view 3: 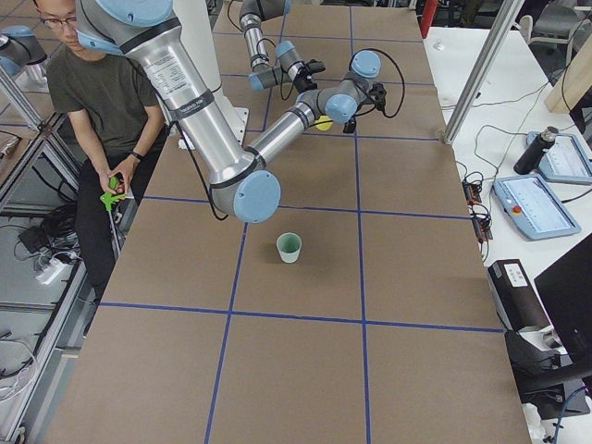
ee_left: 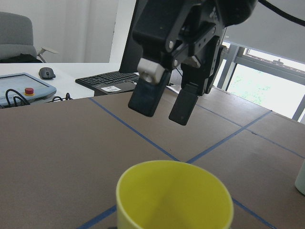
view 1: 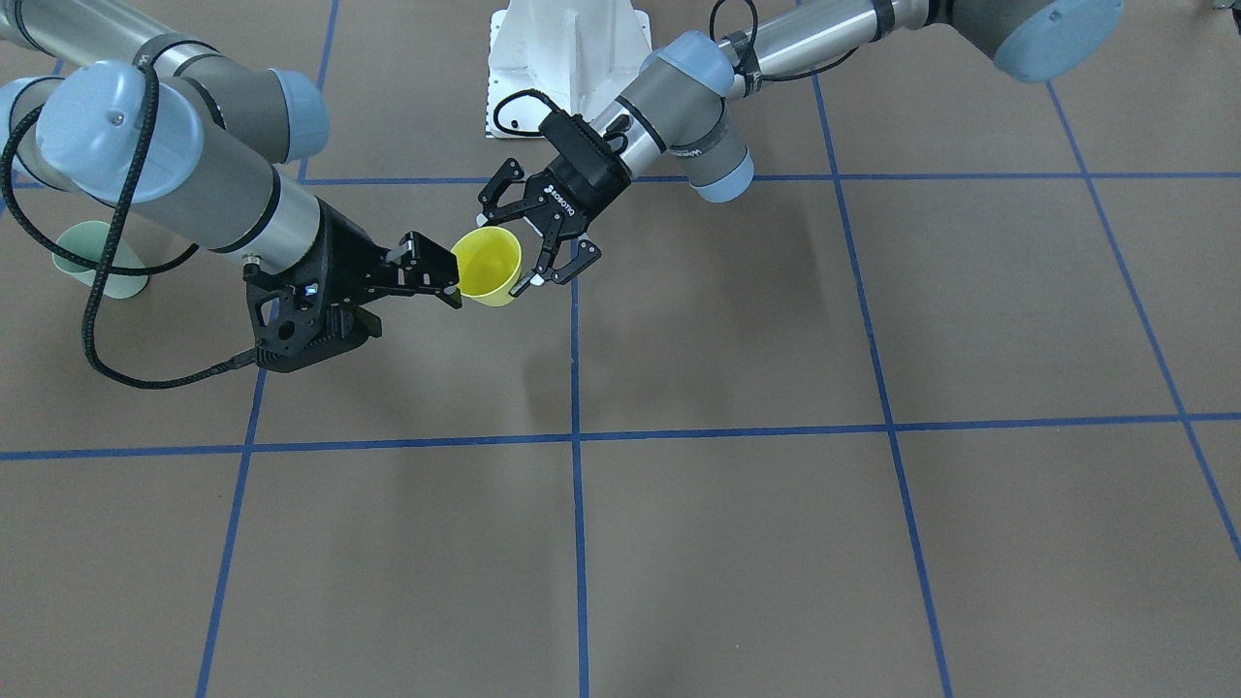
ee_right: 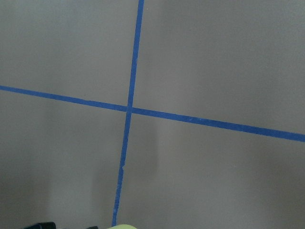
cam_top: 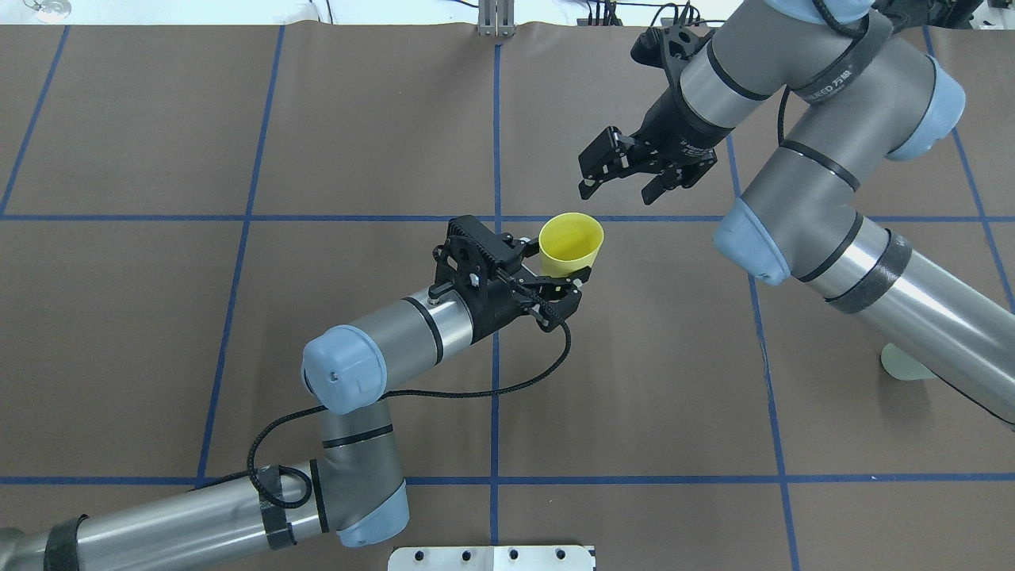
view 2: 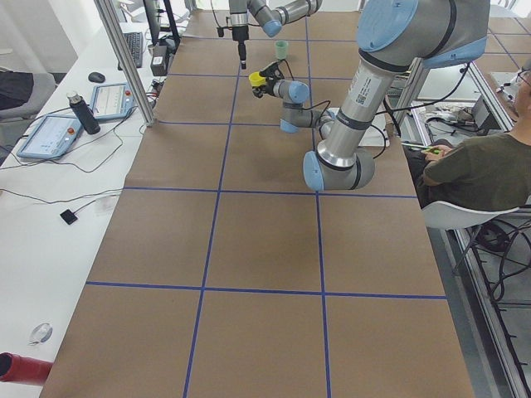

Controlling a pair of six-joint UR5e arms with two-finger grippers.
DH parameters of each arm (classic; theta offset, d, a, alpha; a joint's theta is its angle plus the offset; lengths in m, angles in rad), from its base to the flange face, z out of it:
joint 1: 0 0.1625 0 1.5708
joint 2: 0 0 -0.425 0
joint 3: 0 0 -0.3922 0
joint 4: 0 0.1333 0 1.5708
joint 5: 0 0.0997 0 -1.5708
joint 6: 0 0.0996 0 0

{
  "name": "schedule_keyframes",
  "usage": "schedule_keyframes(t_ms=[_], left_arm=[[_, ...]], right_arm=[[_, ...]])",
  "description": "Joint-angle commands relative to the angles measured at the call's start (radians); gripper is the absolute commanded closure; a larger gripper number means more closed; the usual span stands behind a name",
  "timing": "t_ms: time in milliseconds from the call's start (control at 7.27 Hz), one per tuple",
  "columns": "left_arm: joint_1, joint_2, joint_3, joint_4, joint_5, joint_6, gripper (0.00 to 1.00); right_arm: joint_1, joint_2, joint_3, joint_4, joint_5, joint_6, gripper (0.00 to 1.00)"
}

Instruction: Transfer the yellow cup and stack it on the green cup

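Over your table (cam_top: 158, 333), the left gripper (cam_top: 555, 259) clamped the yellow cup (cam_top: 572, 236); the right gripper (cam_top: 619, 187) hung near, jaws spread, empty.

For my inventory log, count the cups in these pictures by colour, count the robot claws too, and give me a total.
yellow cup: 1
green cup: 1
claws: 2, the left claw and the right claw
Total: 4
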Motion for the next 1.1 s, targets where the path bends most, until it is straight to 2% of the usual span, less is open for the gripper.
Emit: schedule_keyframes(t_ms=[0,275,688,825,963], left_arm=[[0.0,-0.003,0.0,0.0,0.002,0.0,0.68],[0.0,-0.005,-0.001,-0.002,0.005,0.0,0.68],[0.0,-0.005,0.0,-0.002,0.005,0.0,0.68],[0.0,-0.005,0.0,-0.002,0.005,0.0,0.68],[0.0,-0.005,0.0,0.0,0.005,0.0,0.68]], right_arm=[[-0.025,0.001,0.002,0.0,0.004,0.011,0.1],[-0.036,-0.001,0.007,0.0,0.014,0.011,0.22],[-0.039,-0.009,0.021,0.003,0.033,0.011,0.25],[-0.039,-0.009,0.025,0.003,0.033,0.012,0.36],[-0.039,-0.01,0.025,0.003,0.033,0.012,0.53]])
